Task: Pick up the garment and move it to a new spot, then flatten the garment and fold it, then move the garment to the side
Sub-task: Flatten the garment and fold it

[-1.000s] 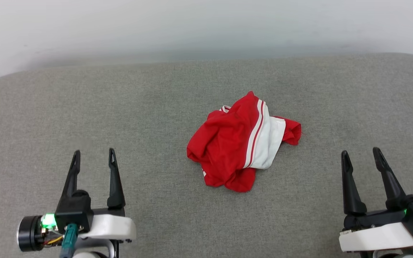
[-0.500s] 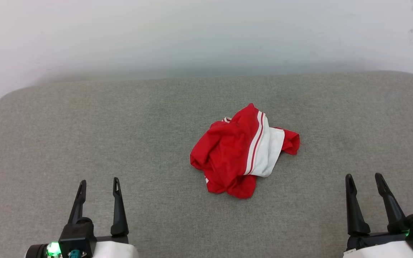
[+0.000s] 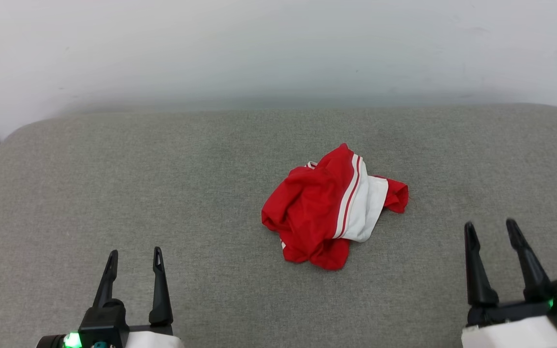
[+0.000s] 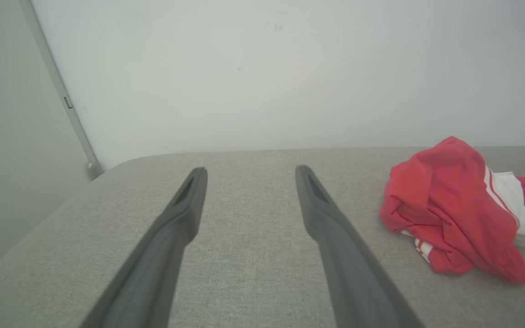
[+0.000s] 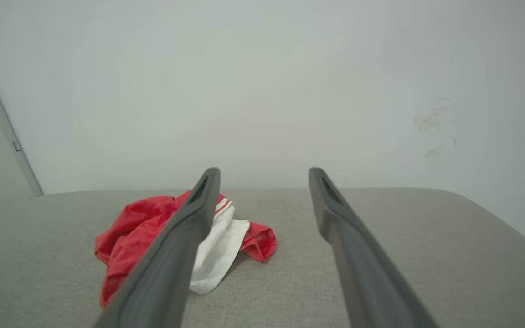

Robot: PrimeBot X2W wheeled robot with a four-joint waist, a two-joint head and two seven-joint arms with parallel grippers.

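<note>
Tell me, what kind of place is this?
Probably a plain indoor room for robot practice: a grey cushioned surface, a bare white wall behind it, and one crumpled garment lying on it.

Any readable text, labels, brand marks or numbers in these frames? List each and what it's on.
No readable text anywhere.
Garment: no legible print, tag or brand; a faint mark on its red hem in the right wrist view is too blurred to read.
Wall: scuff marks only, no writing.
</note>
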